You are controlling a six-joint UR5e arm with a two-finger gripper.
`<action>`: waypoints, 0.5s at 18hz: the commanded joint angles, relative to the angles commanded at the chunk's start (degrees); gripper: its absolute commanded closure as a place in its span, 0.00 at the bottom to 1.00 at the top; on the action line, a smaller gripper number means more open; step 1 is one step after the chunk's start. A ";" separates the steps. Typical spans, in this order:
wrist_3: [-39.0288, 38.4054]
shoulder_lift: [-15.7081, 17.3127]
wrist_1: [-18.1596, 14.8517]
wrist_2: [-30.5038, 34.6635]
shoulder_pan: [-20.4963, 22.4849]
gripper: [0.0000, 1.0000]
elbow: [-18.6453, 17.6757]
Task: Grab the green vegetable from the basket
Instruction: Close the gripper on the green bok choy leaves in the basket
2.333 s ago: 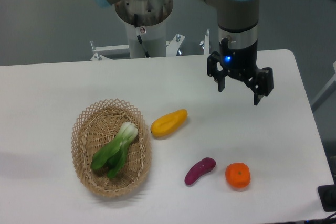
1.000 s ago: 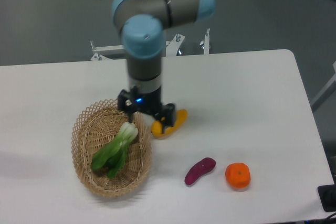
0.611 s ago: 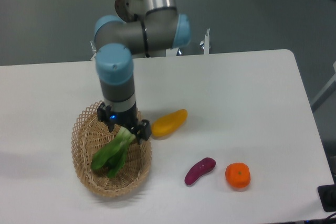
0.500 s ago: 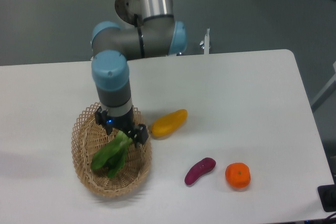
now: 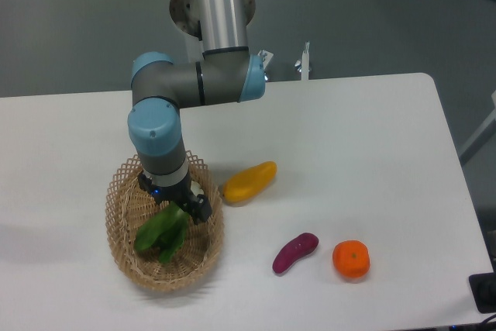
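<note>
The end effector [image 5: 177,202] sits over the green vegetable [image 5: 161,235] inside the basket [image 5: 124,257]; its grip cannot be made out.

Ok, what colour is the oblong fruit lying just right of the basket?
Yellow, shading to orange at one end; the oblong fruit shows clearly in the fixed camera view.

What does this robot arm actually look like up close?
The arm is a shiny silver tube with grey joints capped in light blue. Its gripper is small and black, with a tiny blue light glowing on it. A black cable shows.
</note>
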 joint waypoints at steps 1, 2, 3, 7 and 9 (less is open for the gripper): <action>0.00 -0.18 0.00 0.00 -0.09 0.00 -0.09; -0.17 -0.44 0.00 0.00 -0.18 0.00 -0.35; -0.18 -0.44 0.00 0.00 -0.44 0.00 -0.35; -0.18 -0.44 0.17 0.26 -0.44 0.00 -0.18; 0.09 -0.44 2.36 1.14 -0.44 0.13 -0.17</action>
